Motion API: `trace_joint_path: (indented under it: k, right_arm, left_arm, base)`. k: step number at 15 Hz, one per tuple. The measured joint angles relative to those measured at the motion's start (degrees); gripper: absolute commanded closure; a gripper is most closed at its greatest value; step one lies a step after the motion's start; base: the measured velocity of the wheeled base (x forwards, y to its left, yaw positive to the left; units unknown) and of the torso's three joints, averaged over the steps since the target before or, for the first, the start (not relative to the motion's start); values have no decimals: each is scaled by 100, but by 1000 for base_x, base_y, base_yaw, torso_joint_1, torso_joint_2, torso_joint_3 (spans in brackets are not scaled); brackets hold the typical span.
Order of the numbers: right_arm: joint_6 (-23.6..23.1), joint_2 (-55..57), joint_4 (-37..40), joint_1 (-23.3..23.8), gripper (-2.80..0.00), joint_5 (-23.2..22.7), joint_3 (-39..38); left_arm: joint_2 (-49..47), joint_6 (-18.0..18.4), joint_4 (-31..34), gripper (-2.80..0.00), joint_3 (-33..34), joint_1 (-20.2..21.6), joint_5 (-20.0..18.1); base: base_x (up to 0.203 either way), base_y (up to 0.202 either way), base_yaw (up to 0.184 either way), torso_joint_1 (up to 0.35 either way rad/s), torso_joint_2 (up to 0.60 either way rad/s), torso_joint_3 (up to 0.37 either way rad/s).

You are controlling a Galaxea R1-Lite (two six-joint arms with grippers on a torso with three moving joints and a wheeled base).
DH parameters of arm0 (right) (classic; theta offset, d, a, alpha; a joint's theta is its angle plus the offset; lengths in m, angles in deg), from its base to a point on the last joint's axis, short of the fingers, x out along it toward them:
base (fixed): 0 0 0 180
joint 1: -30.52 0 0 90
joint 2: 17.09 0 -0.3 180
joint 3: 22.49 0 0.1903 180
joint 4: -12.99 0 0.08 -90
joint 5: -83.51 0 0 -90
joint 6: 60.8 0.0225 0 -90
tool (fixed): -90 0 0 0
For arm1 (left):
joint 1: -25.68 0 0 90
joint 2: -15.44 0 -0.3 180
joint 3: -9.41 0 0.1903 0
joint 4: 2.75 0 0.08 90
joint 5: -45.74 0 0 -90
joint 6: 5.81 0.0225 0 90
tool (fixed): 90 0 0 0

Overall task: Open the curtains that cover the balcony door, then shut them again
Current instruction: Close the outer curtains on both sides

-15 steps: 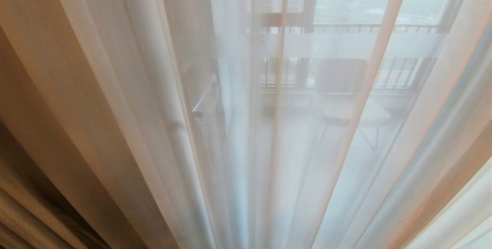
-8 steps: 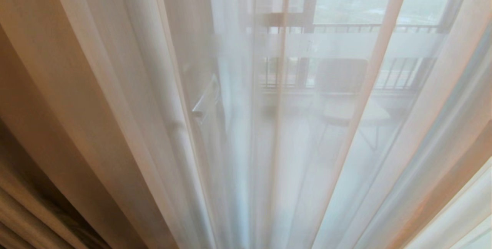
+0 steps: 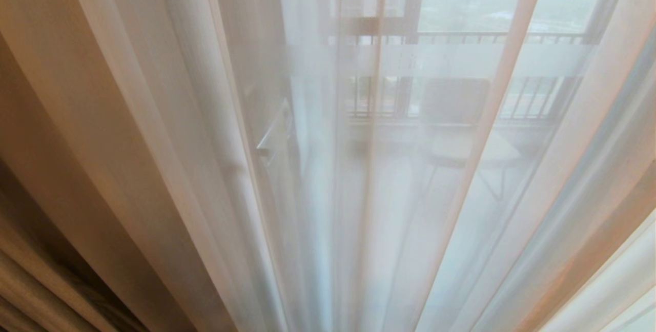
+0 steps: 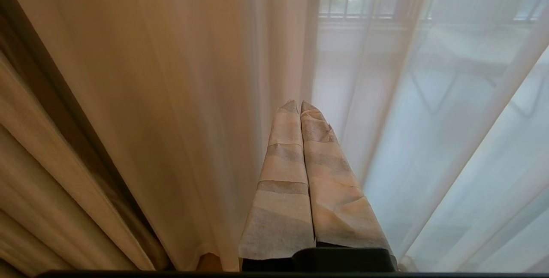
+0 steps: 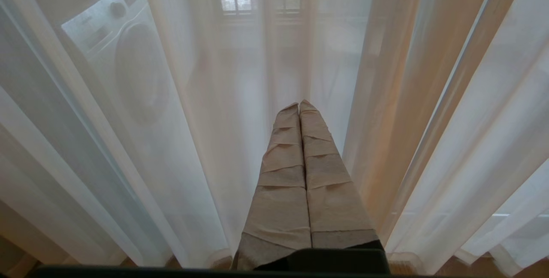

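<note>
The curtains (image 3: pixel 154 132) hang before the balcony door (image 3: pixel 410 29).

Bright, diffuse daylight through the sheers (image 3: pixel 359 193) beyond the fingers (image 4: pixel 285 158); hazy, low contrast. Warm dim shade in the drapes (image 3: pixel 46 142). Folds splayed at the edges.

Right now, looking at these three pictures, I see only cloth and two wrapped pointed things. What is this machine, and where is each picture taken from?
It is a two-armed robot facing thin see-through white sheer curtains. The wide picture comes from a camera on its head; neither arm shows there. To its left hangs a heavy cream-beige drape. Through the sheers you see the frosted white band on the glass balcony door and, dimly, a chair outside. The other two pictures come from cameras on its wrists. The pointed things are the left pincer and the right pincer, their fingers wrapped in beige tape, shut and holding nothing. Behind the sheers the right wrist view shows a white washing machine.
</note>
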Motion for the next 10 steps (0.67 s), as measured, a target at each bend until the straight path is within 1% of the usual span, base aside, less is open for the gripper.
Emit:
trace_joint_path:
  k: [2,4,5,7,10]
  right_arm:
    - [0,0,2,0,0,-2,0]
    - [-2,0,0,0,0,-1,0]
    - [-2,0,0,0,0,-2,0]
    - [-1,0,-1,0,0,-1,0]
    - [-1,0,2,0,0,-1,0]
  left_arm:
    - [-1,21,-12,0,-43,0,6]
    - [-87,27,-12,0,-304,0,66]
    - [-202,27,-33,0,-518,0,163]
    - [-535,24,-45,0,-1009,0,453]
    - [-1379,18,-50,0,-1918,0,1187]
  base:
    - [0,0,0,0,0,0]
    - [0,0,0,0,0,0]
    - [0,0,0,0,0,0]
    - [0,0,0,0,0,0]
    - [0,0,0,0,0,0]
